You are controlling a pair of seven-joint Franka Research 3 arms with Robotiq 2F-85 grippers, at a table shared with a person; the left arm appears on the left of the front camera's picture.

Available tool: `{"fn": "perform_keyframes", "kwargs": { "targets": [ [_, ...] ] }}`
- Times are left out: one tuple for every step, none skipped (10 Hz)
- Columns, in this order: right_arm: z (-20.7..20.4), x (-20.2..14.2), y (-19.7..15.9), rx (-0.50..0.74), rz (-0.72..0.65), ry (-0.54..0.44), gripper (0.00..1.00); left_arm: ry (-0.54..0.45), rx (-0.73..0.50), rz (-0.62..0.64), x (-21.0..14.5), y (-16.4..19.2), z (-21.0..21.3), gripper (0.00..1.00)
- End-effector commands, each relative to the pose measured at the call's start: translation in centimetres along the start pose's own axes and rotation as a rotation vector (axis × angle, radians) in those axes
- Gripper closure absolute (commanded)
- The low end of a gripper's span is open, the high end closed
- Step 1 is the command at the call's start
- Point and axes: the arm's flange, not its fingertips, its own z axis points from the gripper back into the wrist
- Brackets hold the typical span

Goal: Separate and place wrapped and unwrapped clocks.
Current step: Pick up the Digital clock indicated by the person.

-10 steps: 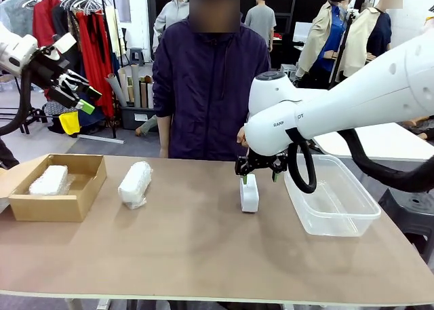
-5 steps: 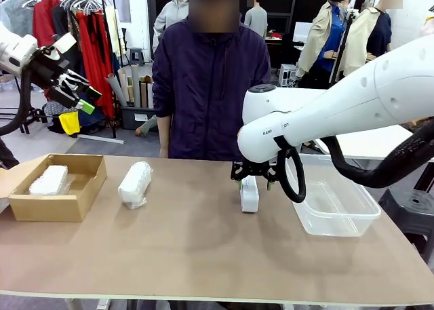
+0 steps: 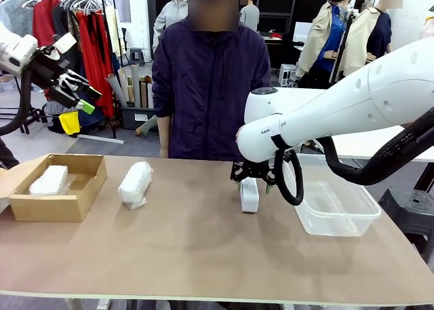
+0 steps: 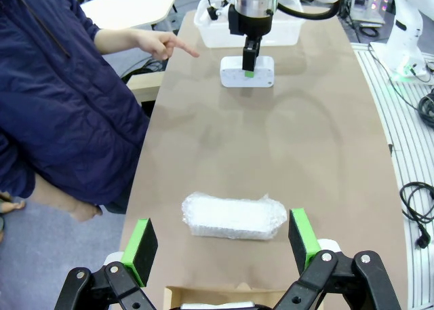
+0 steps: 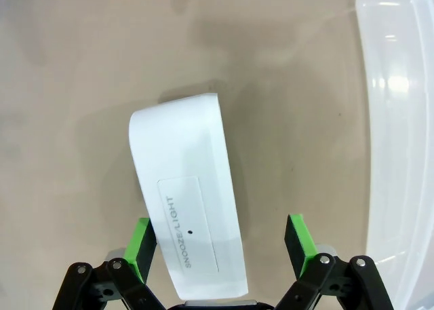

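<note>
The unwrapped clock [image 3: 249, 199], a smooth white block, stands on edge on the table. My right gripper [image 3: 251, 186] is down over it, open, one finger on each side. In the right wrist view the clock [image 5: 186, 215] lies between the green pads [image 5: 142, 241], nearer the left one, with a gap to the right one. One wrapped clock [image 3: 134, 183] lies on the table; another [image 3: 49, 180] lies in the cardboard box [image 3: 89, 188]. My left gripper [image 3: 87, 100] hangs open, high at the left, above the bundle [image 4: 234, 217].
A clear plastic bin [image 3: 332, 203] sits just right of the clock. A person stands at the far side, with a hand [image 4: 166, 47] pointing toward the clock [image 4: 247, 72]. The open box sits at the table's left end.
My right gripper has moved a little left and down, so its fingers now straddle the unwrapped clock. The clock, the bundles and the left arm have not moved.
</note>
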Motion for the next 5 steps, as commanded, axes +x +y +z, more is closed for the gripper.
{"fn": "perform_keyframes", "kwargs": {
  "targets": [
    [-0.71,0.57,0.56,0.012,0.014,-0.020,0.03,-0.003,-0.002,-0.013,-0.03,-0.45,0.01,0.00],
    [-1.13,0.55,0.44,-0.001,0.001,0.004,0.22,-0.003,-0.002,-0.013,-0.03,-0.45,0.01,0.00],
    [-1.10,0.75,0.24,0.001,0.004,0.009,0.42,-0.003,-0.002,-0.013,-0.03,-0.45,0.01,0.00],
    [-1.00,0.76,0.14,0.000,0.002,0.005,0.62,-0.003,-0.002,-0.013,-0.03,-0.45,0.01,0.00],
    [-0.89,0.77,0.00,0.001,0.006,0.006,0.81,-0.003,-0.002,-0.013,-0.03,-0.45,0.01,0.00]
  ]
}}
